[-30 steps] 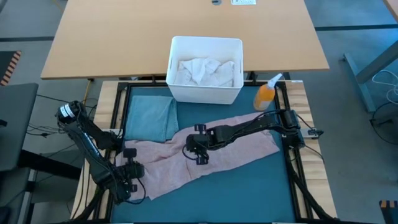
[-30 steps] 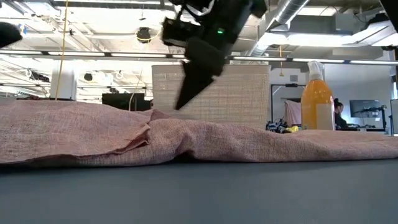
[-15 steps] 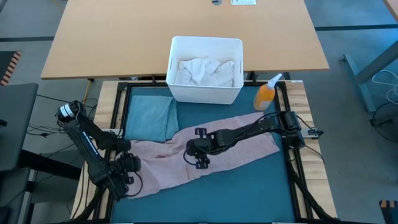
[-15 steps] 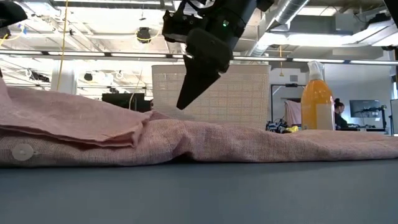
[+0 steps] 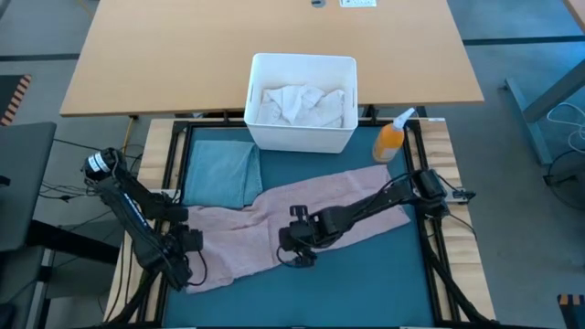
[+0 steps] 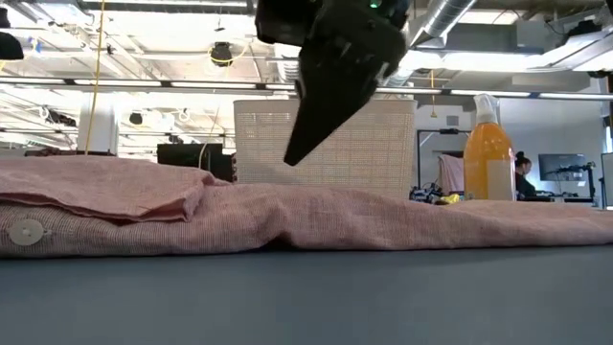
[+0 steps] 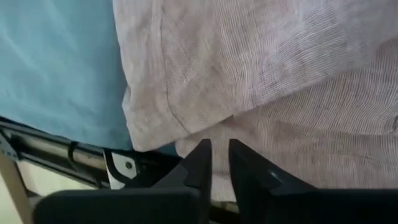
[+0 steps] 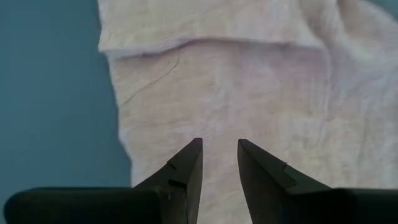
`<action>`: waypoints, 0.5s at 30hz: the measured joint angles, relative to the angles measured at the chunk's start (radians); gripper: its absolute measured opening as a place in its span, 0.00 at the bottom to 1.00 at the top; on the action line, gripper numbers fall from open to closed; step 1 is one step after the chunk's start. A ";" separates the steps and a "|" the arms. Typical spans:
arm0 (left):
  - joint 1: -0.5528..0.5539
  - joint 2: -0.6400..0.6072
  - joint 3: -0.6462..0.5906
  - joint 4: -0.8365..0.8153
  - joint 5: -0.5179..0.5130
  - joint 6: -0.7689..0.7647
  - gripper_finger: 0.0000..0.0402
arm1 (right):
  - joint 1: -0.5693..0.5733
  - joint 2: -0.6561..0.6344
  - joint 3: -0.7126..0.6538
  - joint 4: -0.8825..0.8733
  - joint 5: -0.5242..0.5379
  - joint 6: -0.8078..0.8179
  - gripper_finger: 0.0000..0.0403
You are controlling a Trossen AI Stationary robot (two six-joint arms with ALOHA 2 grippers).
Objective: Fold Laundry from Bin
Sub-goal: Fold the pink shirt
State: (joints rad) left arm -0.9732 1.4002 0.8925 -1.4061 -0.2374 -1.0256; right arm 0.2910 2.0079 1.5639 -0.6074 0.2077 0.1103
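Laundry under handling: one dusty pink shirt (image 5: 292, 219), spread in a long diagonal band across the teal table mat (image 5: 366, 274), evidently laid flat so it can be folded.

Left side: the left gripper (image 5: 187, 242) sits low at the shirt's left end, where a flap already lies doubled over the layer beneath; a button (image 6: 27, 231) shows at that end in the low view. The wrist view shows its fingers (image 7: 200, 160) slightly parted with a narrow gap, pinching nothing.

Centre: a folded teal cloth (image 5: 219, 174) lies finished beside the pink shirt. The right gripper (image 5: 300, 247) hovers over the shirt's near edge, jaws spread partway and empty, judged to be lining up on the hem.

Rear: the white bin (image 5: 302, 132) holds more crumpled white pieces (image 5: 297, 102). An orange spray bottle (image 5: 391, 139) stands just beside it.
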 joint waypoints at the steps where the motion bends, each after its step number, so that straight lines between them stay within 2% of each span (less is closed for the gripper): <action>1: 0.006 0.000 0.000 -0.006 0.015 0.000 0.15 | 0.008 0.000 0.000 -0.011 0.000 0.012 0.31; 4: 0.024 -0.002 0.022 -0.038 0.063 -0.066 0.22 | 0.030 -0.005 0.000 -0.038 0.000 0.046 0.30; 7: -0.004 -0.037 0.066 0.031 0.071 -0.116 0.26 | 0.063 -0.013 0.000 -0.082 0.000 0.076 0.28; 12: -0.146 -0.114 0.061 0.375 -0.063 -0.244 0.28 | 0.120 -0.012 -0.002 -0.124 0.000 0.100 0.24; 15: -0.195 -0.082 0.020 0.573 -0.098 -0.278 0.28 | 0.132 -0.013 -0.001 -0.114 0.001 0.102 0.22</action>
State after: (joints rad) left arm -1.1685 1.3181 0.9127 -0.8329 -0.3356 -1.3037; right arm 0.4226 1.9953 1.5627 -0.7214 0.2091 0.2124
